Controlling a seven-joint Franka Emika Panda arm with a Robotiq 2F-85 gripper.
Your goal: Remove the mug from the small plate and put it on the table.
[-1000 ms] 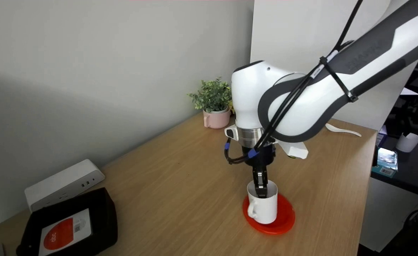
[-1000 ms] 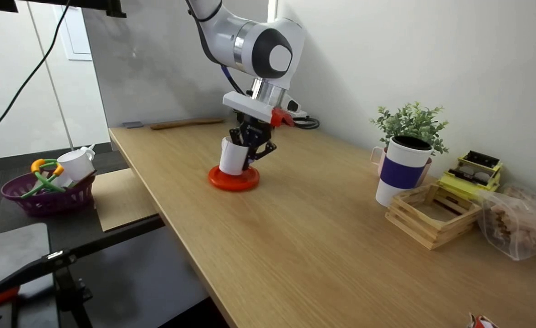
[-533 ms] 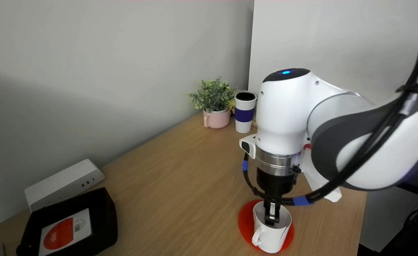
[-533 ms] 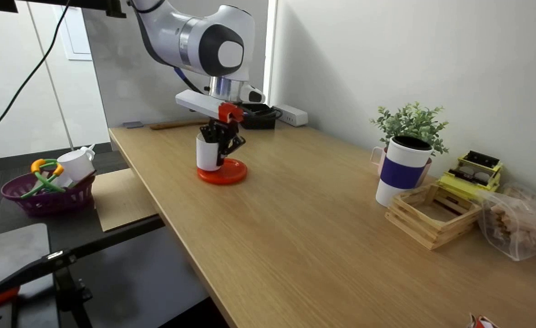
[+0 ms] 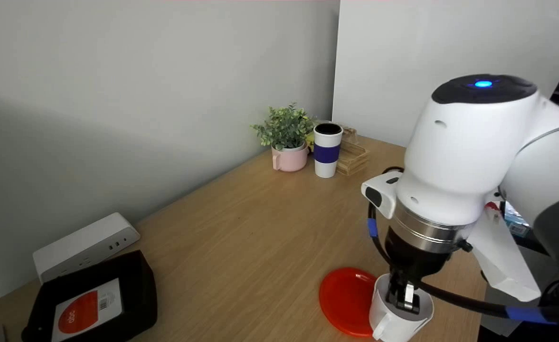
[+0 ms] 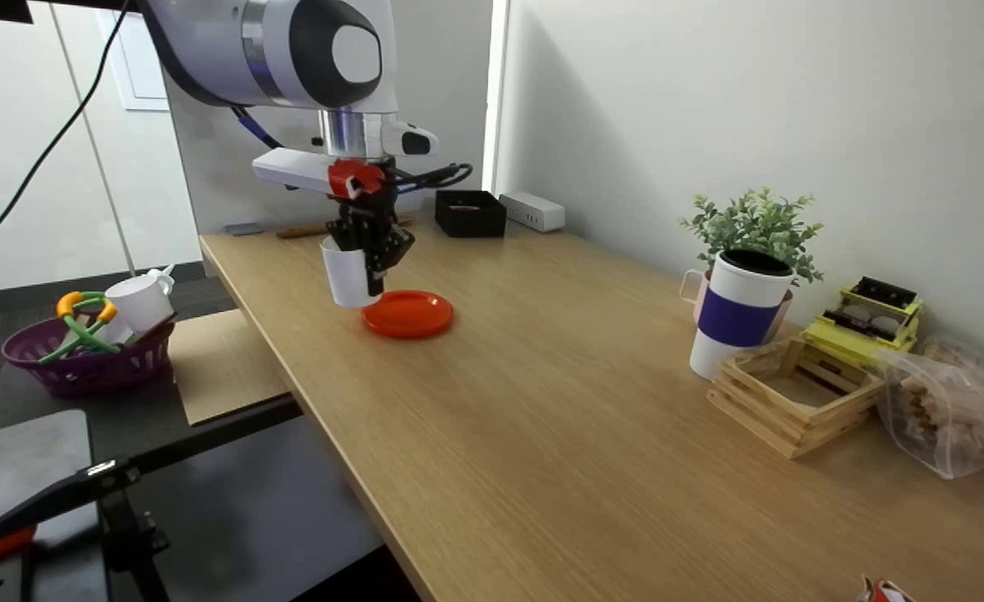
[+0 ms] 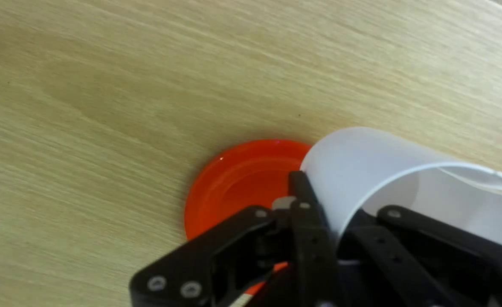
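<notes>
Fingers (image 7: 304, 192) of our gripper (image 6: 366, 266) are pinching the mug (image 6: 345, 278) by its rim, one sitting inside, one outside; we are holding it tilted beside the small plate (image 6: 412, 316), and we cannot tell whether it is touching anything below. In an exterior view our arm (image 5: 464, 152) is blocking much of the edge of the table (image 5: 241, 266). Along the wall (image 6: 751, 100), a black box (image 6: 470, 221) and white power strip (image 6: 532, 211) are sitting well apart from the plate, while a potted plant (image 6: 751, 227), blue-banded cup (image 6: 736, 321) and wooden crate (image 6: 792, 428) are standing close together toward the other end.
</notes>
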